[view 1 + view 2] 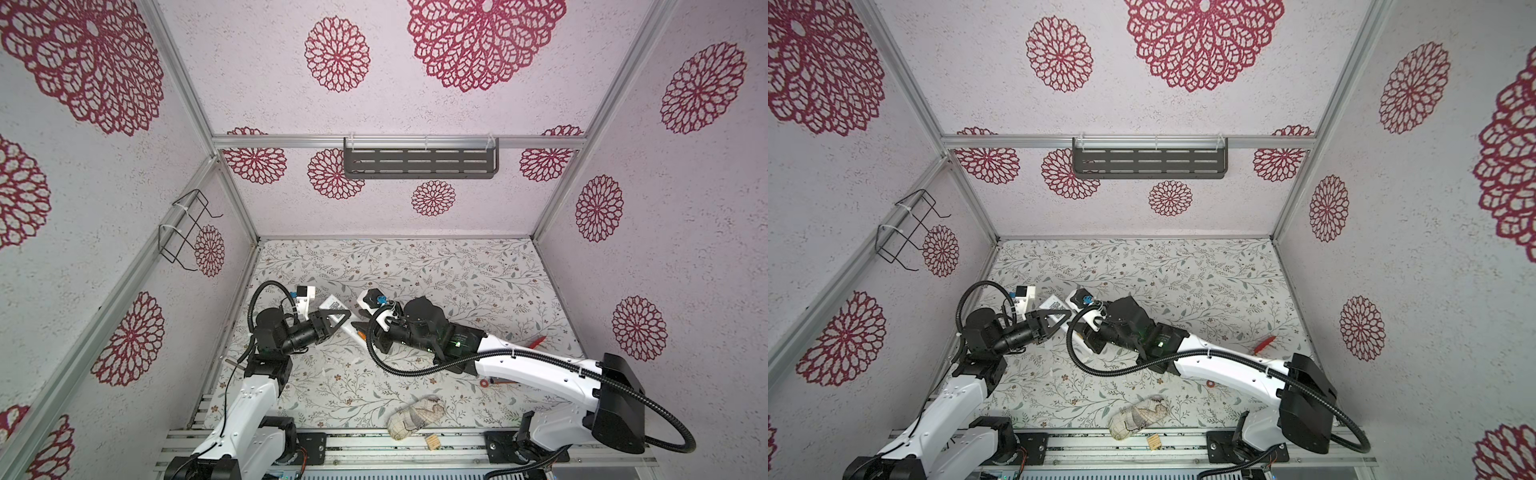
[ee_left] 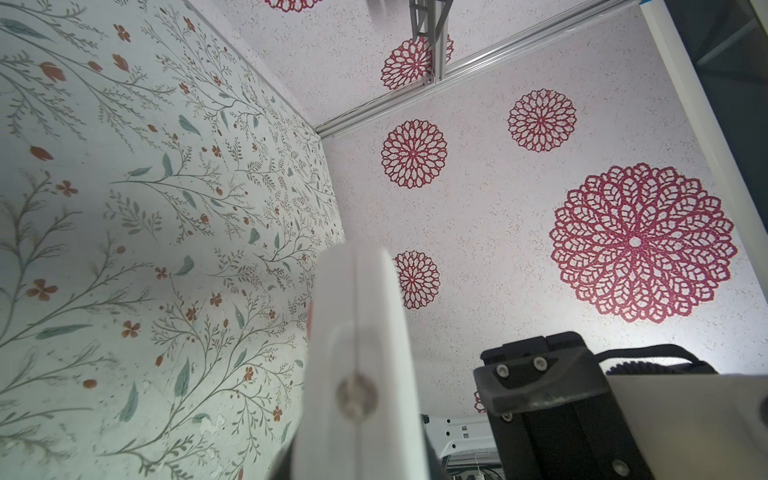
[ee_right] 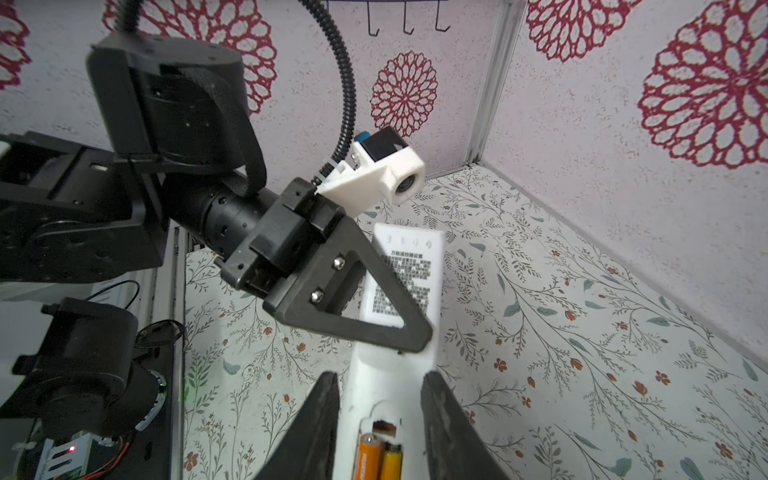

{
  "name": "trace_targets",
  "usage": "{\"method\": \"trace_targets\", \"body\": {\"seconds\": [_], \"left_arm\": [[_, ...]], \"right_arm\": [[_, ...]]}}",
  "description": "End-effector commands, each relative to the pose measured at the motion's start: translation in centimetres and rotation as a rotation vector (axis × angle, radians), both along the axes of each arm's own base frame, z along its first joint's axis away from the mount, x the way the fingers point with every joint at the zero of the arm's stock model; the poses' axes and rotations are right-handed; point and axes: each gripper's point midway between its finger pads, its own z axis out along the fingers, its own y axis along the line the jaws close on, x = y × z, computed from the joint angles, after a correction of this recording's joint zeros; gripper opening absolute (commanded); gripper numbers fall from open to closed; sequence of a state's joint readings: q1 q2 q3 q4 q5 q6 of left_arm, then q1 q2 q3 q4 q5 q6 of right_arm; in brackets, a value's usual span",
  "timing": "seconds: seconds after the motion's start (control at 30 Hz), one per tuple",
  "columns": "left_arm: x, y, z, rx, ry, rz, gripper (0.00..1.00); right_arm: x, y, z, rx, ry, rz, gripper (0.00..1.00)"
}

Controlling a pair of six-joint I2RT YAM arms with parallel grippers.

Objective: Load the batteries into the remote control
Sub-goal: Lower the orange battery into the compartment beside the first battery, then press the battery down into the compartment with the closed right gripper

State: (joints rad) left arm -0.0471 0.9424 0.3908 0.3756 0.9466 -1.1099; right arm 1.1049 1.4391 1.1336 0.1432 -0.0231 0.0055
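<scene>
On the remote control [image 3: 430, 249], just past the left gripper [image 3: 415, 338] finger, you can read the back label's heading: 万能遥控器设置. The small print below it and the lettering on the batteries [image 3: 376, 459] are too blurred to read.

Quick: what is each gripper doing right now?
Left gripper: closed on the remote.
Right gripper: jaws straddle the remote beside the batteries; grip cannot be told.

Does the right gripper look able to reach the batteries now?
Likely yes: the batteries lie uncovered in the remote control, and the right gripper straddles them; the left gripper holds farther along.
</scene>
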Motion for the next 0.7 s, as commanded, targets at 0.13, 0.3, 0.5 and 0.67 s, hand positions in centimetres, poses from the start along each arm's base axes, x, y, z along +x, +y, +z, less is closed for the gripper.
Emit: {"method": "trace_targets", "body": {"seconds": [0.13, 0.3, 0.5, 0.67], "left_arm": [[0.3, 0.5, 1.7, 0.019, -0.062, 0.023, 0.0], [0.4, 0.6, 1.7, 0.019, -0.065, 0.024, 0.0], [0.4, 0.6, 1.7, 0.019, -0.065, 0.027, 0.0], [0.4, 0.6, 1.6, 0.019, -0.063, 0.027, 0.0]], "right_arm": [[0.4, -0.6, -1.7, -0.087, 0.083, -0.041, 0.33], [0.4, -0.7, -2.8, -0.131, 0.105, -0.044, 0.31], [0.3, -0.1, -3.2, -0.144, 0.12, -0.027, 0.28], [0.6, 0.3, -3.2, -0.138, 0.121, -0.029, 0.27]]}}
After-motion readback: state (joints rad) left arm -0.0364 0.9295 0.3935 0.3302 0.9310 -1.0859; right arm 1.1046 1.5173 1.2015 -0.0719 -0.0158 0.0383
